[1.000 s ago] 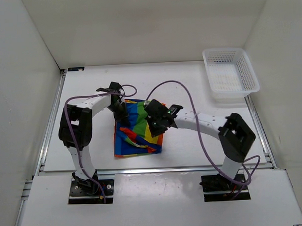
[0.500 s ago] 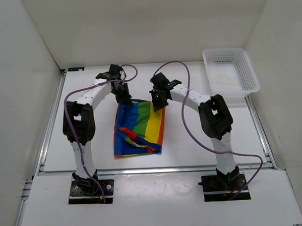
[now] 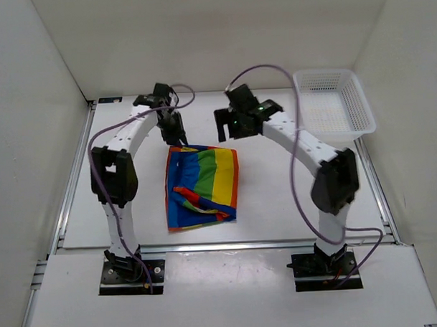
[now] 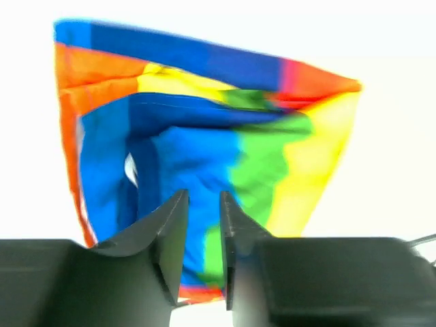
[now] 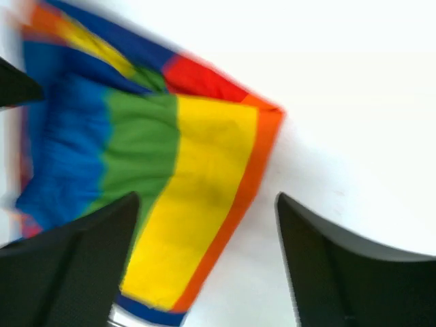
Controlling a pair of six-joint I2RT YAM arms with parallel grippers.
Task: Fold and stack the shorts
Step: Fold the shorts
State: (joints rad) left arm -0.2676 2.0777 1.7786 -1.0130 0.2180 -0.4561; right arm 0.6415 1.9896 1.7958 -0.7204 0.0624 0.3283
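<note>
On the middle of the bench (image 3: 277,204), the shorts (image 3: 205,182) lie flat as a rough folded square, stripes running from blue on the left to orange on the right, well apart from the basket (image 3: 333,106) at the far right corner. The left tool (image 3: 174,128) hangs over the far left corner of the cloth, its fingers almost clenched with only a slim gap and nothing in it. The right tool (image 3: 230,127) hovers beyond the far right corner, released and spread wide, also empty.

The fold looks loose. The near left part is rumpled, and a red-ended flap of the cloth lies out across the top layer. A tool dropping there could hook the flap or pinch one layer only, and so drag the fold open. A narrow left tool may also fail to take the edge unless it spreads first.

No brand, label or writing can be read anywhere.
</note>
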